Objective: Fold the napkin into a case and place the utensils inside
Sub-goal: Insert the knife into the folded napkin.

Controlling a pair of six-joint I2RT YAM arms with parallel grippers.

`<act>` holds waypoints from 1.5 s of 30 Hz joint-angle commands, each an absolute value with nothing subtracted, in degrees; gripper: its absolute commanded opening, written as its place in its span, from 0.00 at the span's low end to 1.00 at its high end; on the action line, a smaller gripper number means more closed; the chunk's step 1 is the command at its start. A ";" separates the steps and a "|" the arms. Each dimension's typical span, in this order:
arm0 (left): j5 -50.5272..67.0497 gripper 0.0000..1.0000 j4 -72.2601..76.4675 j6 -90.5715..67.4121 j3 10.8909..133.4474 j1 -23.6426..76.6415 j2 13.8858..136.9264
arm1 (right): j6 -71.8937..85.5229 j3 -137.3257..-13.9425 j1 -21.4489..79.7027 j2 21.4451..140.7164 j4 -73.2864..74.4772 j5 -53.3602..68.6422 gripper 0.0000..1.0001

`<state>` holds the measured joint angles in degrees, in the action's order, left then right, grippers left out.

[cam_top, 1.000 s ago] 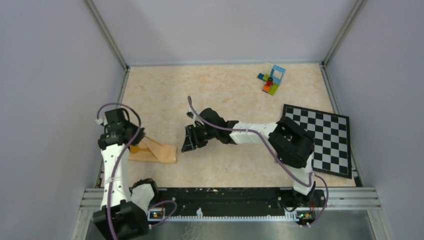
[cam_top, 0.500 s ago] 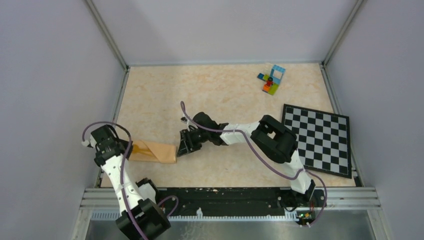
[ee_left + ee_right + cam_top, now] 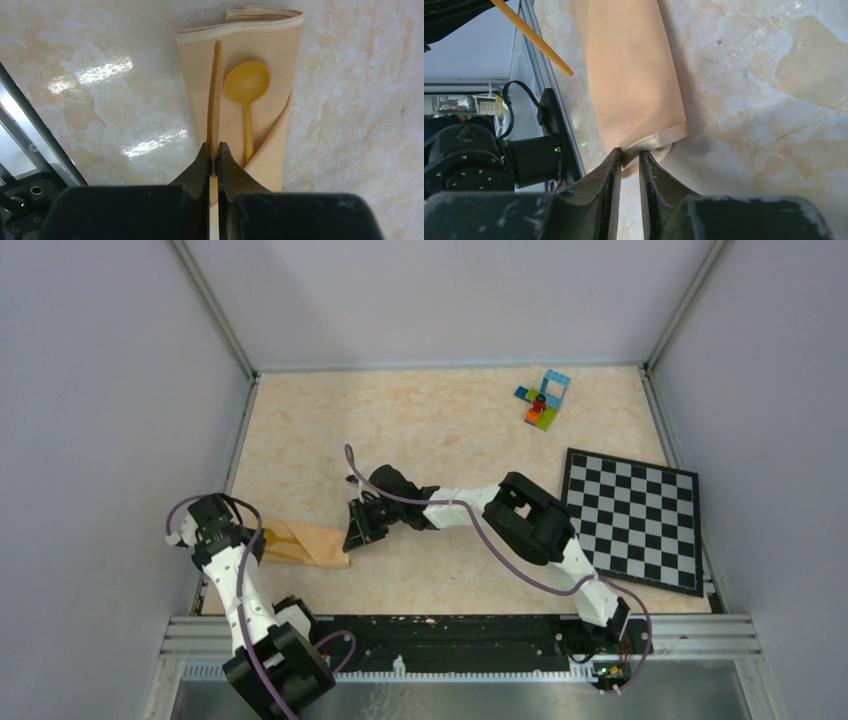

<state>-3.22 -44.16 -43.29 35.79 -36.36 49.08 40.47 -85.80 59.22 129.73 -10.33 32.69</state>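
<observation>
The peach-tan napkin (image 3: pixel 312 543) lies folded into a narrow case (image 3: pixel 270 50) near the table's left edge. An orange spoon (image 3: pixel 247 85) rests in its pocket, bowl showing. My left gripper (image 3: pixel 213 147) is shut on the slim orange knife (image 3: pixel 213 95), which is held above the cloth's left side beside the spoon. In the top view the left gripper (image 3: pixel 256 540) sits at the case's left end. My right gripper (image 3: pixel 630 155) is closing on the thick hemmed corner of the napkin (image 3: pixel 629 70) at its right end. The knife (image 3: pixel 531 35) shows at the far end there.
Multicoloured toy bricks (image 3: pixel 542 400) sit at the back right. A black-and-white checkered board (image 3: pixel 632 520) lies on the right. A metal rail (image 3: pixel 30 135) runs close along the napkin's left, with the grey enclosure walls all round.
My right gripper slid left to the napkin's right end and is closing on its hem. The left arm drew back towards the left edge with the knife still held.
</observation>
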 commanded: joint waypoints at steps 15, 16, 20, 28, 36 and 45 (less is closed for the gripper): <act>-3.73 0.00 -36.64 -49.60 35.16 -37.00 56.91 | 40.30 -88.57 60.13 132.21 -10.87 33.05 0.00; -3.50 0.00 -36.57 -49.79 35.08 -37.00 57.29 | 40.34 -88.47 60.07 132.20 -10.90 33.05 0.00; -3.60 0.00 -36.57 -50.14 34.55 -37.00 57.70 | 40.47 -88.42 60.11 132.21 -11.05 32.96 0.00; 1.59 0.00 -35.61 -50.45 33.34 -37.00 60.61 | 40.58 -88.33 60.12 132.12 -11.47 33.05 0.00; 8.57 0.00 -36.53 -53.23 32.37 -37.00 62.10 | 40.84 -87.90 60.09 131.92 -12.15 33.22 0.00; 12.43 0.00 -37.48 -54.32 29.53 -36.91 61.06 | 41.18 -87.54 60.12 131.66 -12.83 33.40 0.00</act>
<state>9.93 -37.34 -53.60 30.59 -36.67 62.00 40.84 -86.74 59.37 131.66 -10.31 33.08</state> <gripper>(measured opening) 0.026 0.008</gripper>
